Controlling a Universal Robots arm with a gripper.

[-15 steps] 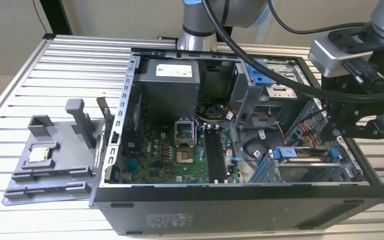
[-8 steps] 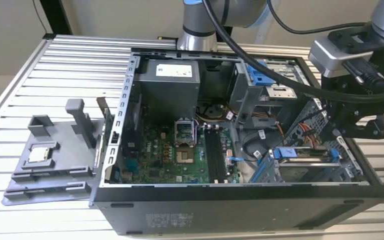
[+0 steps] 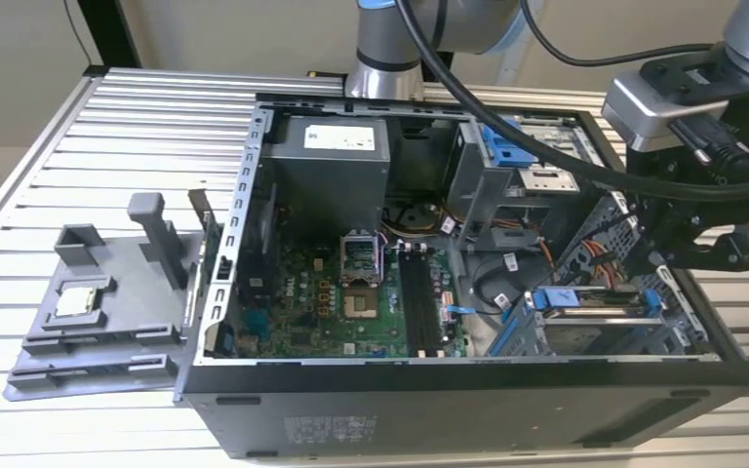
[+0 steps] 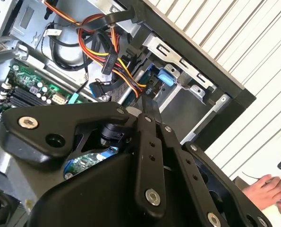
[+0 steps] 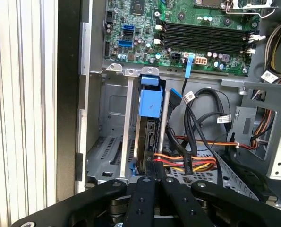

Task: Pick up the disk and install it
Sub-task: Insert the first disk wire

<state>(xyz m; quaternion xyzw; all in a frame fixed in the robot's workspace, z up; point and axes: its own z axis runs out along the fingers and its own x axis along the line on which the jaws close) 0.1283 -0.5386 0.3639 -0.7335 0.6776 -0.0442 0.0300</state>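
Blue plastic frames the disk [image 5: 149,106], which stands on edge in a slot of the bare-metal drive cage [image 5: 107,118]. In the exterior view this cage occupies the right-hand part of the open computer case [image 3: 479,409].

We see the hand [image 5: 157,166] drawn narrow. Its two black fingertips are pressed together with nothing between them, and they sit at the exposed end of the disk. We cannot tell whether they touch it.

A bundle of red, yellow and orange wires [image 5: 190,163] runs just beside that end of the disk. The green motherboard [image 3: 348,292] covers the floor of the case beside the cage, and a grey power supply [image 3: 329,156] with a white sticker sits against the far wall.

The case rests on a slatted aluminium counter [image 3: 128,127]. On the counter, at the exterior view's left of the case, a grey moulded fixture [image 3: 101,336] carries a small square silver chip [image 3: 78,300], well apart from the hand.
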